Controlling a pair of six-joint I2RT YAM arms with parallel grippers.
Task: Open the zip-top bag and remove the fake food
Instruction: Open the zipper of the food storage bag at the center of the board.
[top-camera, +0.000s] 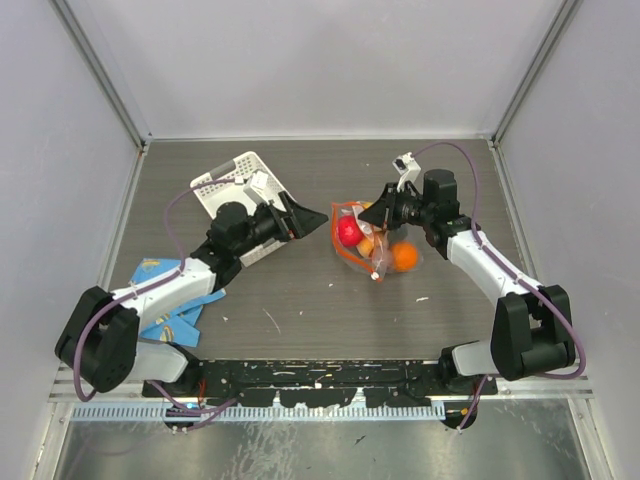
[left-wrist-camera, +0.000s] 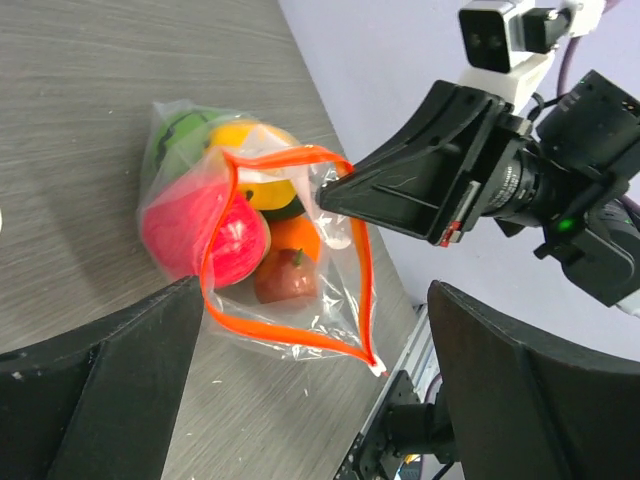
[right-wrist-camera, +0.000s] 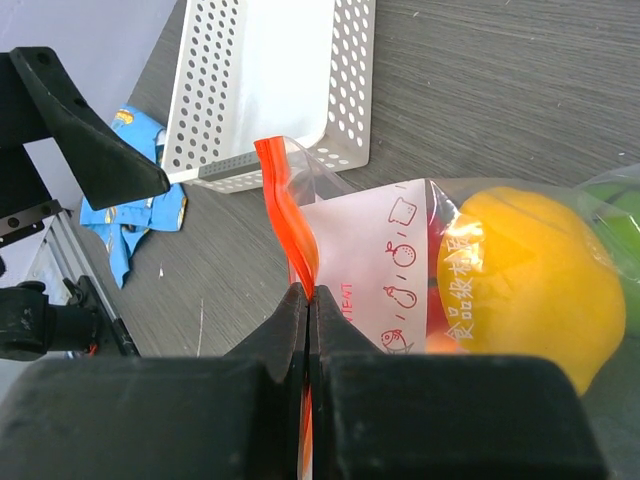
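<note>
The zip-top bag (top-camera: 368, 245) lies mid-table with its mouth pulled open; in the left wrist view its red-orange zip strip (left-wrist-camera: 285, 335) forms a loop. The fake food sits inside: a pink-red fruit (left-wrist-camera: 195, 235), a yellow one (left-wrist-camera: 255, 170), a green one (left-wrist-camera: 180, 128), an orange one (left-wrist-camera: 298, 235) and a brown one (left-wrist-camera: 285, 280). My right gripper (right-wrist-camera: 306, 300) is shut on the zip strip (right-wrist-camera: 285, 200) at the bag's upper rim. My left gripper (top-camera: 312, 219) stands wide open just left of the bag, apart from it, with nothing between its fingers (left-wrist-camera: 110, 400).
A white perforated basket (top-camera: 232, 183) stands at the back left, behind the left arm. A blue printed cloth (top-camera: 160, 300) lies by the left arm's base. Grey side walls close in the table on both sides.
</note>
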